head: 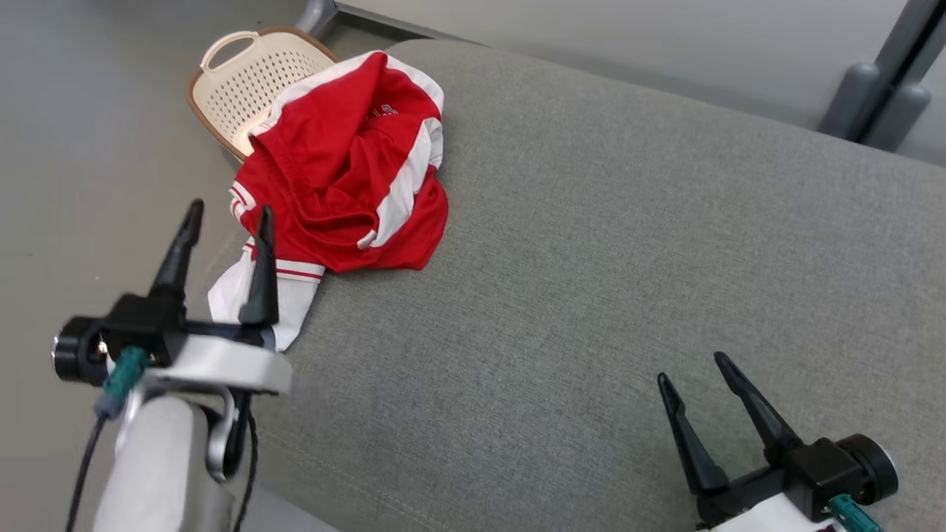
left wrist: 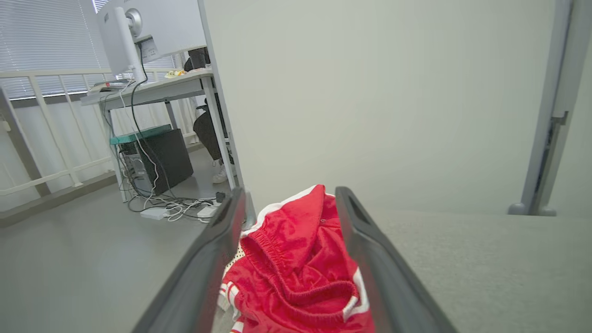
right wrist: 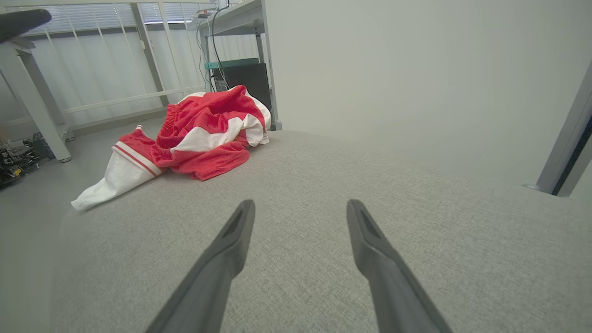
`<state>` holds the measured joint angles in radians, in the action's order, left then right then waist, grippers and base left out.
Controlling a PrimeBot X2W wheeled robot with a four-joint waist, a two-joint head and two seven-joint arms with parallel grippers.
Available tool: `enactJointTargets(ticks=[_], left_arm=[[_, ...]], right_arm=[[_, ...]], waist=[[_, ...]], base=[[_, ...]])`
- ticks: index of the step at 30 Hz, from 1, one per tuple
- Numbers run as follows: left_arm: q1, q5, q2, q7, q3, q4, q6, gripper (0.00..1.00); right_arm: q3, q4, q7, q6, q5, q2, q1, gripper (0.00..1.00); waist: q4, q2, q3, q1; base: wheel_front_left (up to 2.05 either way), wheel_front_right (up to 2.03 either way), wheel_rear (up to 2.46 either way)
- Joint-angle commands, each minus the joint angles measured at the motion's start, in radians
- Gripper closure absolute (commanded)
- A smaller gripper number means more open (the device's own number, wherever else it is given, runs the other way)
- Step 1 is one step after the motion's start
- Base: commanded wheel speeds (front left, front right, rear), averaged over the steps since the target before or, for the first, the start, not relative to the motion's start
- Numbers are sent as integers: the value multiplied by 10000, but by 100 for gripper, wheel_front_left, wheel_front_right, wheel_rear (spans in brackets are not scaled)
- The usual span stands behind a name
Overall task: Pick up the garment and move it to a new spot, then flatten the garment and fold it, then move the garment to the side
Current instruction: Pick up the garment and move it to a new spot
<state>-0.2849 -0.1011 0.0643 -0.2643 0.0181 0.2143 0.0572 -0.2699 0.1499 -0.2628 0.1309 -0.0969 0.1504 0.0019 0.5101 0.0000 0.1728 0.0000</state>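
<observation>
A crumpled red and white garment [head: 347, 162] lies bunched at the left end of a grey upholstered surface [head: 628, 258], with a white sleeve hanging over the near left edge. My left gripper [head: 228, 214] hovers open just in front of the garment's left side, nothing between its fingers. In the left wrist view the garment [left wrist: 296, 263] shows between the two open fingers [left wrist: 222, 240]. My right gripper [head: 689, 367] is open at the lower right, far from the garment, over bare fabric. In the right wrist view the garment [right wrist: 199, 134] lies at the upper left, beyond the open gripper [right wrist: 300, 208].
A beige perforated basket [head: 251, 81] sits on the floor behind the garment, partly covered by it. Metal frame posts [head: 879, 96] stand at the back right. A desk with a monitor, cables and a computer case [left wrist: 157, 157] stands off to the left, where a person's leg shows.
</observation>
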Motion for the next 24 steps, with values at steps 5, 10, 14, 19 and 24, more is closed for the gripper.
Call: enactJointTargets(ticks=[5,10,14,19,24], left_arm=[[-3090,-102,558,108,-585,3427,-26,0],[-5463,-410,1168,1021,-880,6185,90,0],[-6757,-565,1648,1349,-855,7493,347,0],[-7870,-672,1942,1753,-697,8746,545,0],[-8462,-890,2126,2368,-662,9844,638,0]], right_arm=[[6,-313,-30,-3,214,737,-400,0],[321,-663,-29,-5,281,1080,-720,0],[552,-904,-29,-5,423,1288,-929,0],[799,-1095,-2,-15,526,1601,-817,0],[873,-1210,57,-28,519,1763,-987,0]], waist=[[-627,0,1432,0],[-1153,0,2350,0],[-1475,0,3067,0],[-1626,0,3819,0],[-1860,0,4384,0]], base=[[0,0,0],[0,0,0],[0,0,0],[0,0,0],[0,0,0]])
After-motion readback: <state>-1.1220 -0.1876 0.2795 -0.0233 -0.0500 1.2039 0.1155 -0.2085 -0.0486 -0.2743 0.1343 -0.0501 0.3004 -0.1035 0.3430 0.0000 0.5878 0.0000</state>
